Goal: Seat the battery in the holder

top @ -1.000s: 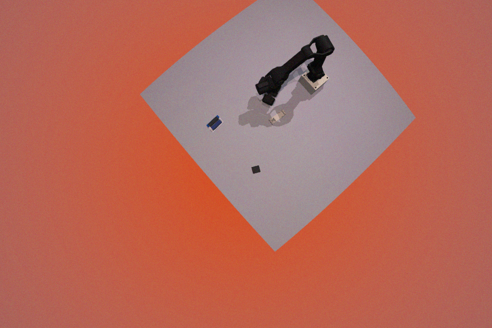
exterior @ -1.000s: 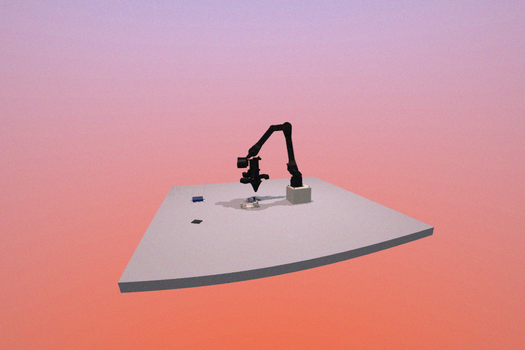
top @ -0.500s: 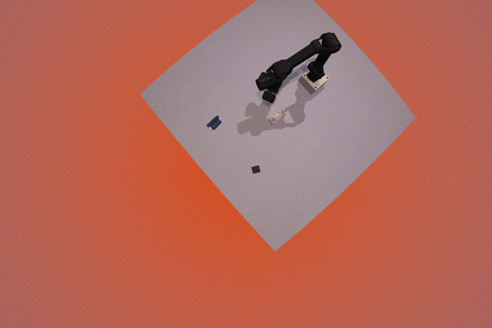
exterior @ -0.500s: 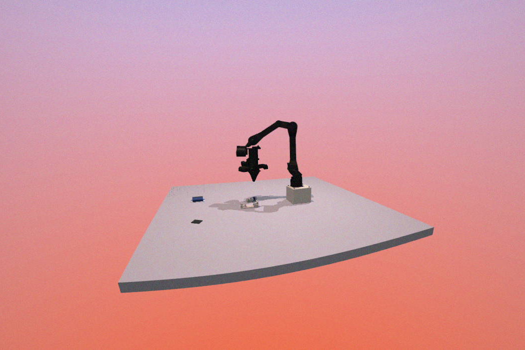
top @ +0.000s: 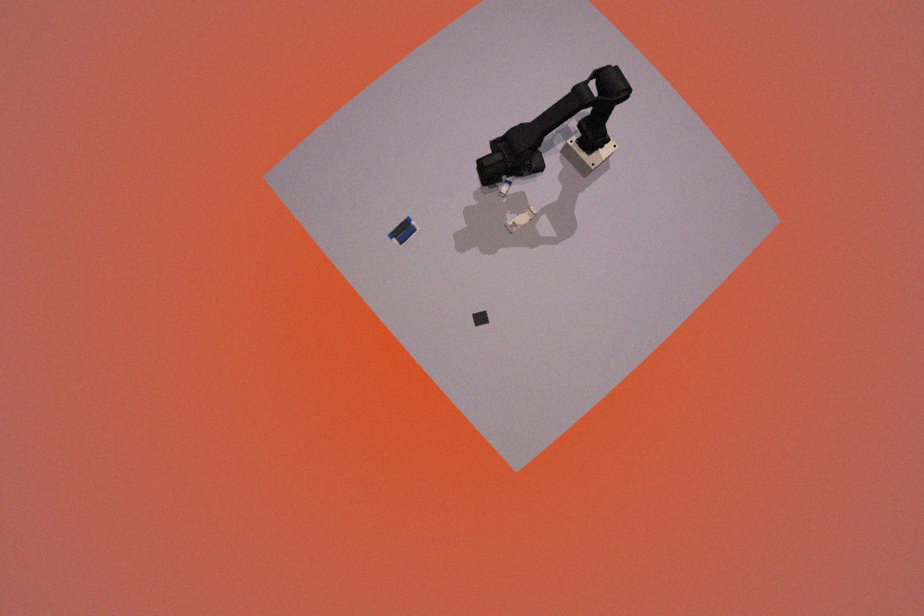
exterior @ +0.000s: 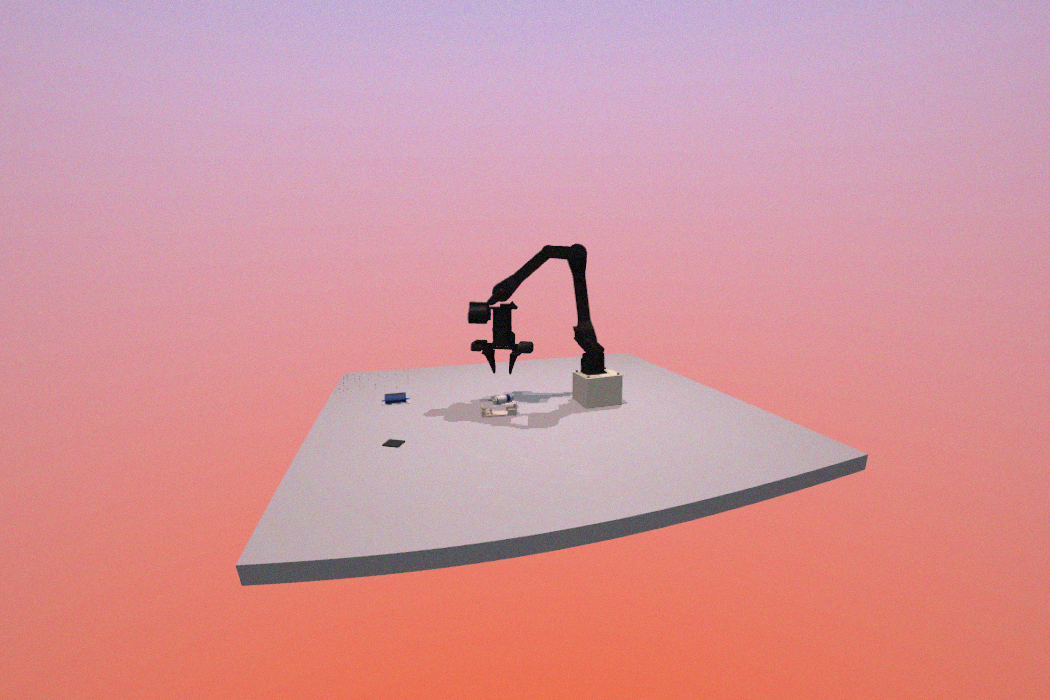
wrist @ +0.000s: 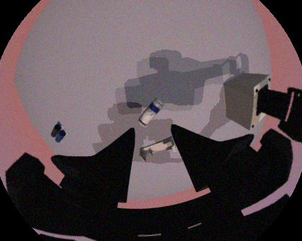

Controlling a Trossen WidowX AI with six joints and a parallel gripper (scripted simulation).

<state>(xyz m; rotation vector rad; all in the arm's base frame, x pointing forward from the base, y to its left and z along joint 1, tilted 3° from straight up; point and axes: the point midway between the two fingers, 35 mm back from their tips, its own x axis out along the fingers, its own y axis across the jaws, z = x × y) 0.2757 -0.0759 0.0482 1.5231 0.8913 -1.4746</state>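
The battery (top: 503, 188) (exterior: 503, 398) (wrist: 150, 112), a small white cylinder with a blue band, lies on its side on the grey table. It is a short way from the holder and not in it. The holder (top: 520, 219) (exterior: 498, 412) (wrist: 157, 149) is a small pale cradle lying flat in the arm's shadow, with nothing in it. My gripper (exterior: 501, 368) (wrist: 153, 129) hangs well above both, fingers apart and pointing down, with nothing between them. In the wrist view the battery shows just beyond the fingertips and the holder between them, far below.
The arm's pale base block (top: 589, 154) (exterior: 597, 387) (wrist: 245, 98) stands close by. A blue and black block (top: 403, 231) (exterior: 395, 397) (wrist: 58, 131) lies further off on the table. A small flat black square (top: 480, 317) (exterior: 392, 443) lies nearer the table's front.
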